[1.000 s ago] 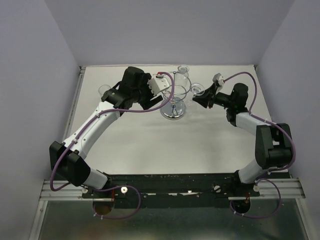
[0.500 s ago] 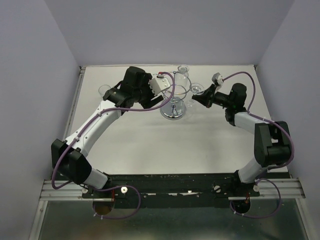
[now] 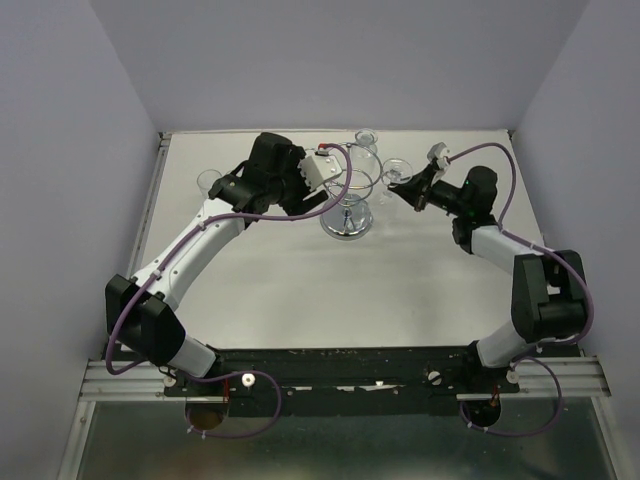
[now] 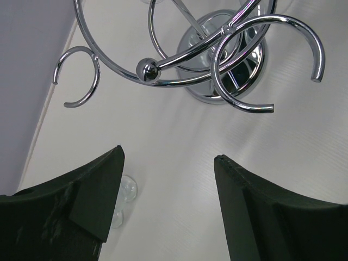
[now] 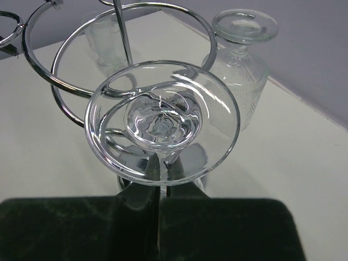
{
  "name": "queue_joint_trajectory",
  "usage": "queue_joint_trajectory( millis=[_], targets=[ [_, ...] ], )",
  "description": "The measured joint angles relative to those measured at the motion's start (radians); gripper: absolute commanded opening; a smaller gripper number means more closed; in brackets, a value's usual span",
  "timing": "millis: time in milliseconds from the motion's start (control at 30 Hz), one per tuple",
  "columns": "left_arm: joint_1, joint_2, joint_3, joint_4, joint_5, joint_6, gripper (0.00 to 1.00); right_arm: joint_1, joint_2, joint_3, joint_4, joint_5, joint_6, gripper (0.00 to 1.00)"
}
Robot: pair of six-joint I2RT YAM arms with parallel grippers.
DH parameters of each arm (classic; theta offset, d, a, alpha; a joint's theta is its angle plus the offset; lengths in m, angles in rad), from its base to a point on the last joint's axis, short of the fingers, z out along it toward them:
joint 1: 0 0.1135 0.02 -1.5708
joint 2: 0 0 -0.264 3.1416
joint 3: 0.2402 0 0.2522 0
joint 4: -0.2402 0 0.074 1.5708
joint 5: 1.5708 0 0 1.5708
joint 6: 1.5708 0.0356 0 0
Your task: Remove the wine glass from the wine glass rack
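Observation:
The chrome wine glass rack (image 3: 347,205) stands at the back middle of the table; its loop hooks and mirrored base fill the left wrist view (image 4: 228,65). My right gripper (image 3: 403,186) is shut on the stem of a clear wine glass (image 3: 397,172) just right of the rack's ring. In the right wrist view the glass's round foot (image 5: 163,119) faces the camera, my gripper (image 5: 161,160) pinches the stem below it, and the foot overlaps the rack's ring (image 5: 70,87). My left gripper (image 3: 315,200) hovers open and empty at the rack's left side (image 4: 168,155).
A second glass (image 3: 367,140) stands foot-up behind the rack, also seen in the right wrist view (image 5: 242,60). Another glass (image 3: 208,182) is at the back left, partly seen by the left finger (image 4: 126,190). Walls close the back and sides.
My right gripper has shifted slightly back and to the right with the wine glass. The left arm has stayed where it was.

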State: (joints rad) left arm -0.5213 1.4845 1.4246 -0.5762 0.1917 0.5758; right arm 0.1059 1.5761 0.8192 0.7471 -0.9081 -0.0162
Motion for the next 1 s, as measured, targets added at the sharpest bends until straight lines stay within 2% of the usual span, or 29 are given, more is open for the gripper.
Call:
queue_joint_trajectory(
  millis=[1000],
  targets=[
    [0.0,0.005,-0.02,0.075,0.008,0.025,0.82,-0.001,-0.198,-0.107,-0.158,0.067,-0.084,0.01]
  ],
)
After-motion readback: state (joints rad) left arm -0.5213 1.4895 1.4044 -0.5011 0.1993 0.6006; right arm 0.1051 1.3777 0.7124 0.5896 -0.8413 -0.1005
